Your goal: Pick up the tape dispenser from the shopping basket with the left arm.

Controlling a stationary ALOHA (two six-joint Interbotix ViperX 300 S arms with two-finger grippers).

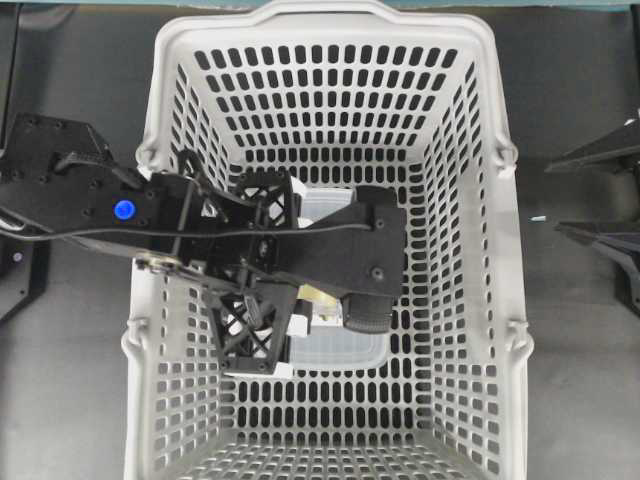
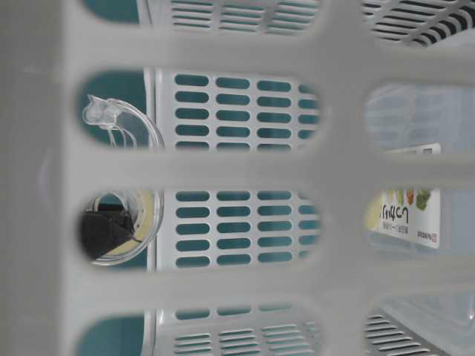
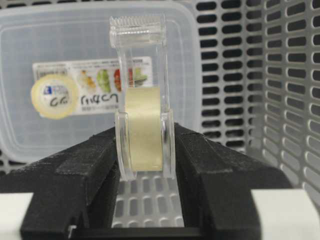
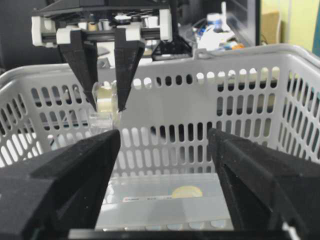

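We see the tape dispenser (image 3: 143, 100) pinched between the two fingers of our left claw (image 3: 145, 150), roll upright and cutter end pointing away. It hangs above the food box (image 3: 60, 60) inside the shopping basket (image 1: 500, 300), near the middle, with open room rightward. Our right claw (image 4: 162, 165) waits outside the rim, spread wide and empty.

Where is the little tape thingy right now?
The tape dispenser is pinched in the left gripper, held up above the clear food box that lies on the floor of the shopping basket.
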